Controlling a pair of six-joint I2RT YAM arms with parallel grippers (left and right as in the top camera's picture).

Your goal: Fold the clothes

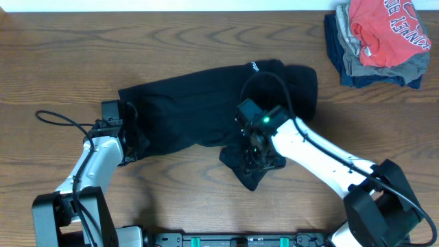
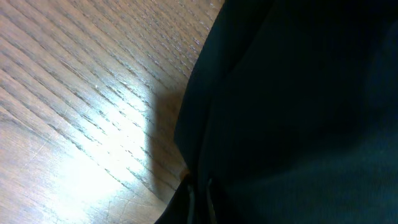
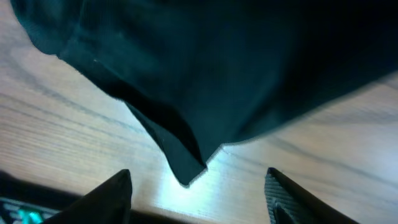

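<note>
Lower centre of the overhead frame: the right pincer [image 3: 198, 186] is hovering low over the wooden worktop [image 3: 323, 143], its fingers [image 3: 112, 196] spread wide apart with nothing between them. It is pointing at the loose flap [image 3: 186, 168] of the black garment just ahead, apparently lining up to take hold of that corner.

At centre left, the left pincer [image 1: 127, 134] is sitting against the opposite end of the cloth. Dark fabric is filling most of the left wrist view and the closed fingertips are showing at its edge, but whether they are clamped on the hem or merely resting beside it cannot be told.

The black garment [image 1: 199, 103] is lying stretched across the middle of the worktop, running from centre left up towards the right, with the flap spilling out from its lower edge. With one arm at each end, the pair appear to be readying to draw the stray flap in and bring the cloth over itself; the folding is looking barely begun.

A small white logo [image 1: 252, 66] is showing near the garment's upper edge, too small to read.

In the upper right corner, well apart, a red T-shirt [image 1: 384, 31] is topping a stack of grey and dark-blue garments [image 1: 357, 68]. Its white lettering is crumpled and only partly legible.
</note>
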